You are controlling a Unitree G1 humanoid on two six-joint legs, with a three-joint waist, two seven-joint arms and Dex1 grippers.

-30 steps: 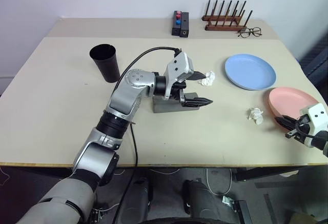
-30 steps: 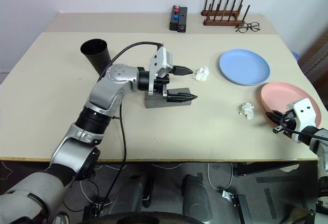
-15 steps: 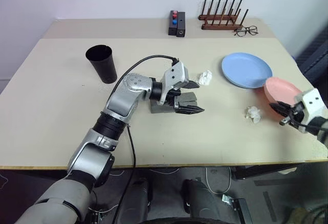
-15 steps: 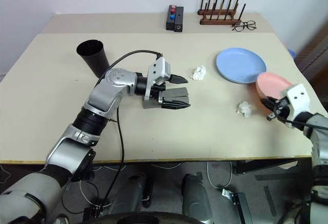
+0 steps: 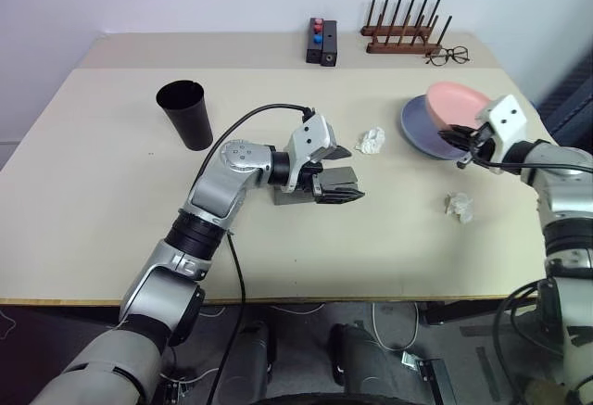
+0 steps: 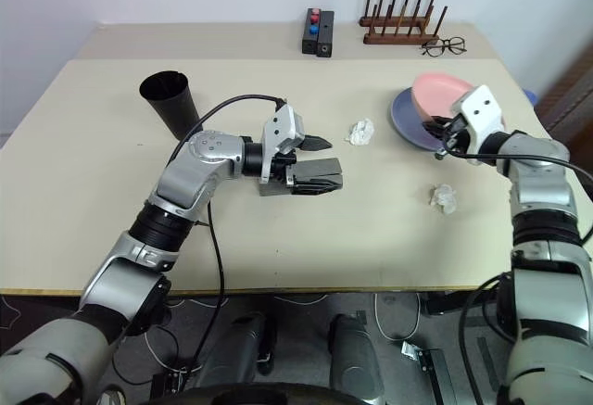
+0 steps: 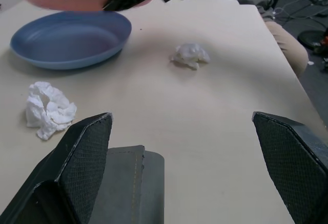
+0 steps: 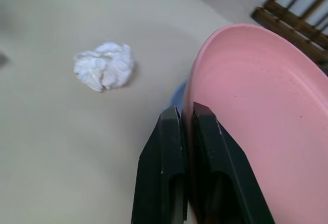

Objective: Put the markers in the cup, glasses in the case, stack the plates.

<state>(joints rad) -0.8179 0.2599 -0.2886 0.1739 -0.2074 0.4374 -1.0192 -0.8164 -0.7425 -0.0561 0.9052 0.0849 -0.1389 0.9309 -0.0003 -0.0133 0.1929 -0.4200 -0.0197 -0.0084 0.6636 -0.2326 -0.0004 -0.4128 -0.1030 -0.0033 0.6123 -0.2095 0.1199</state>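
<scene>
My right gripper [image 5: 460, 136] is shut on the near rim of the salmon pink plate [image 5: 459, 99] and holds it tilted in the air over the light blue plate [image 5: 422, 133], which lies on the table. The right wrist view shows both fingers [image 8: 171, 137] pinching the pink rim. My left gripper [image 5: 350, 173] stands open at the table's middle, its lower finger over the grey case [image 5: 295, 192], which lies with its lid down. The black cup [image 5: 185, 113] stands upright at the back left. The markers and the glasses are at the back edge.
Two crumpled white tissues lie on the table, one [image 5: 372, 140] beside the left gripper and one [image 5: 460, 206] below the right gripper. At the back edge are a black block [image 5: 321, 42] with red and blue tops, a wooden rack [image 5: 408, 39] and thin-framed eyeglasses [image 5: 449, 54].
My right gripper has lifted the pink plate off the table at the right edge and carried it up and inward over the blue plate. The left gripper has stayed open over the case.
</scene>
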